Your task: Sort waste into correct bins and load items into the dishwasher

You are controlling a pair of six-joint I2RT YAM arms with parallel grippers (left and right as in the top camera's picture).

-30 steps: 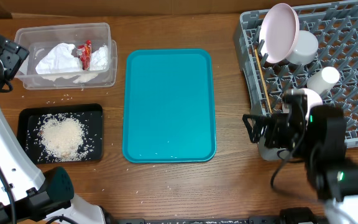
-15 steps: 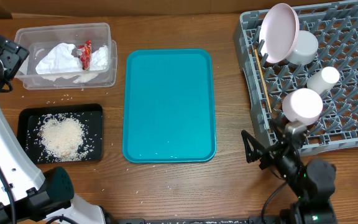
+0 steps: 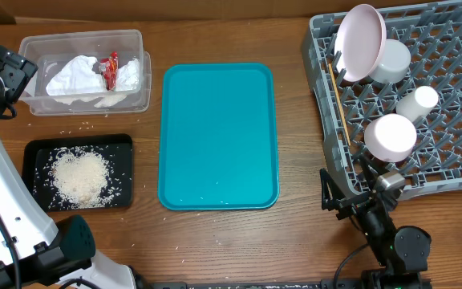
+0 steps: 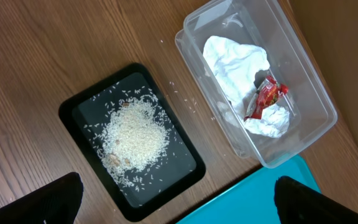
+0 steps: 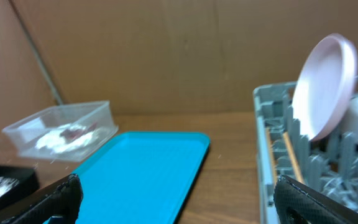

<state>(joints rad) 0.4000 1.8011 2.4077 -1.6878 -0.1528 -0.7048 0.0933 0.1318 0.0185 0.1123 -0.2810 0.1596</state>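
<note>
Napkin [image 3: 74, 78] and packet [image 3: 109, 71] lie in the tub [image 3: 135, 40] at 10 o'clock. Rice [image 3: 79, 177] is heaped in the black tray [image 3: 34, 148] at 8. The rack [image 3: 455, 160] at 3 holds a pink plate [image 3: 361, 40] on edge and chopsticks [image 3: 339, 104] along its left wall. The right arm sits folded low at 5, just off the rack's corner, with the right gripper [image 5: 179, 202] spread wide towards the teal tray [image 3: 219, 136]. The left arm runs up the left edge. The left gripper [image 4: 179, 202] is spread wide above the tub and black tray.

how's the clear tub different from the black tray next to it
The clear tub is see-through with tall walls; the black tray is opaque and shallow. The tub holds a crumpled napkin and a red packet; the tray holds rice. Both are rectangular.
</note>
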